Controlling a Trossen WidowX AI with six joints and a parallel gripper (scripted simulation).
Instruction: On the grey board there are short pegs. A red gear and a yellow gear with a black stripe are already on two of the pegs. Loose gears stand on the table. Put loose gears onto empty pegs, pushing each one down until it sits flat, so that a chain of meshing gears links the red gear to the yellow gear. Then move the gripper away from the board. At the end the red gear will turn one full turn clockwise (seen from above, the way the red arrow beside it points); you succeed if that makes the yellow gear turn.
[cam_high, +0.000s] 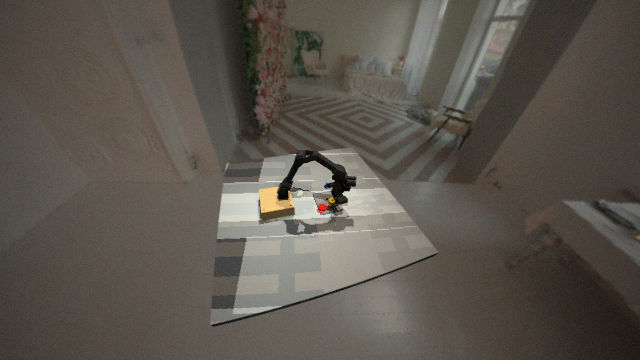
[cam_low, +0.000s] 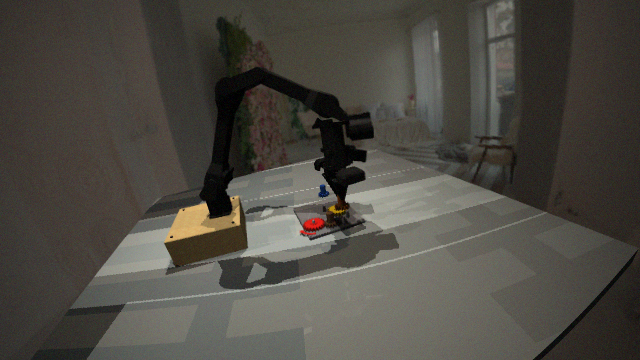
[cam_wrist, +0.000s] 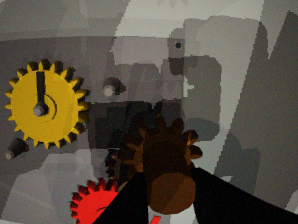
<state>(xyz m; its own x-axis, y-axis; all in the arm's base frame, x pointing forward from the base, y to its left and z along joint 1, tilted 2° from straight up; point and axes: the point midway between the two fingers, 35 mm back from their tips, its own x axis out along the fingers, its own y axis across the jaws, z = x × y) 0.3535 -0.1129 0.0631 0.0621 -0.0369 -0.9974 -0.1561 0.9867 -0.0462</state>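
Observation:
My gripper (cam_low: 342, 199) (cam_wrist: 166, 179) is shut on the knob of an orange-brown gear (cam_low: 342, 205) (cam_wrist: 161, 134), held over the grey board (cam_low: 302, 215) (cam_wrist: 30, 47). Its exact height is unclear. The yellow gear (cam_high: 331, 200) (cam_low: 336, 211) (cam_wrist: 60, 122) with a black stripe is on a peg. The red gear (cam_high: 322, 207) (cam_low: 313, 224) (cam_wrist: 95, 200) is on another. A dark brown gear (cam_low: 330, 219) stands beside the red gear, mostly hidden in the wrist view by the held gear. Bare pegs (cam_wrist: 110, 89) (cam_wrist: 15, 149) show near the yellow gear. A blue gear (cam_high: 326, 185) (cam_low: 323, 191) stands behind the board.
The arm's wooden base block (cam_high: 276, 202) (cam_low: 207, 232) is left of the board. The red arrow (cam_low: 308, 233) lies beside the red gear. Dark arm shadows fall across the board and table. A small dark dot (cam_wrist: 178, 45) marks a board corner.

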